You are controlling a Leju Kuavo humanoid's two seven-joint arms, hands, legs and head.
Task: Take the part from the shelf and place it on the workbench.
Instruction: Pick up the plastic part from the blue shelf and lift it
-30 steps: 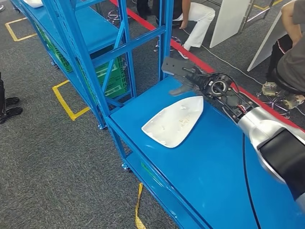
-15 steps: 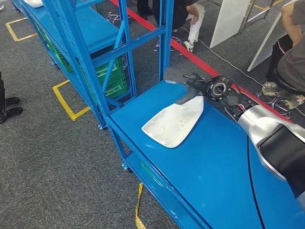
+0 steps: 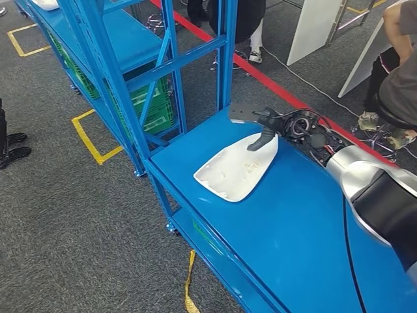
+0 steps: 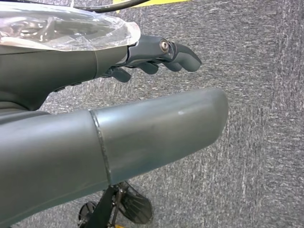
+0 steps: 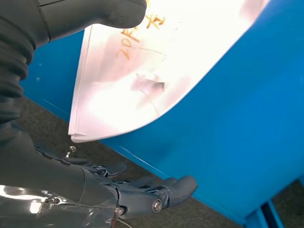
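The blue table point(image 3: 295, 222) fills the lower right of the head view, on grey carpet point(image 3: 64, 215) beside a blue shelf frame point(image 3: 162, 59) holding a green crate point(image 3: 157, 107). The white part point(image 3: 238, 166) lies flat at frame centre, its long axis running lower left to upper right. The right hand point(image 3: 260, 127) has its thumb point(image 5: 107, 12) on the part's narrow end and its fingers point(image 5: 157, 192) spread beyond the table edge; a grip cannot be confirmed. The right wrist view shows orange handwriting point(image 5: 137, 33) on the part. The left hand point(image 4: 157, 54) hangs over carpet, fingers loosely extended, holding nothing.
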